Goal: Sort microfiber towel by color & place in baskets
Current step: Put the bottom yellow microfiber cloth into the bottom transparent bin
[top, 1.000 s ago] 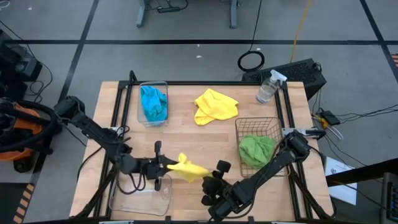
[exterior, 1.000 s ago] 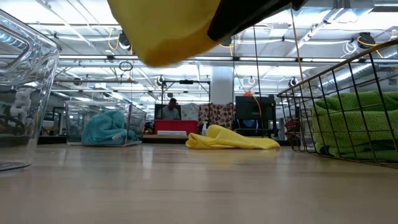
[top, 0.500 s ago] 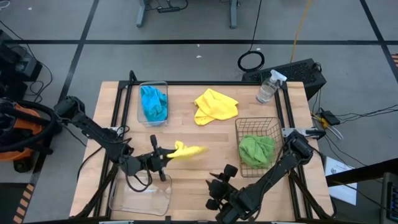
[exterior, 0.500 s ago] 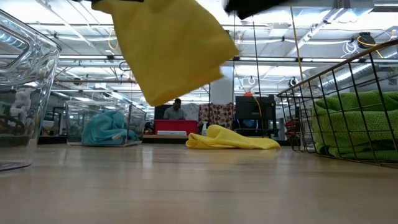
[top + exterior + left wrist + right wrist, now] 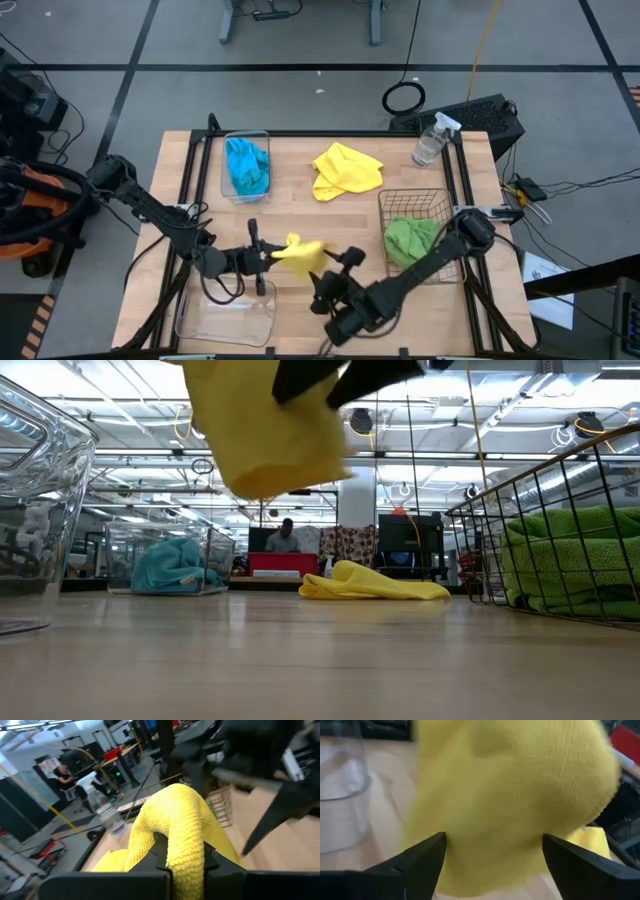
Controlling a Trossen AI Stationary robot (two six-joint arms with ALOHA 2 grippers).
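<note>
Left gripper (image 5: 268, 254): fingers clamped on a soft yellow microfiber towel (image 5: 300, 252), held above the wooden desk (image 5: 300, 205) beside the empty clear plastic tub (image 5: 225, 318). Right gripper (image 5: 335, 272): fingers spread apart, the towel just before them. Second yellow towel (image 5: 345, 169) lies mid-desk.
</note>
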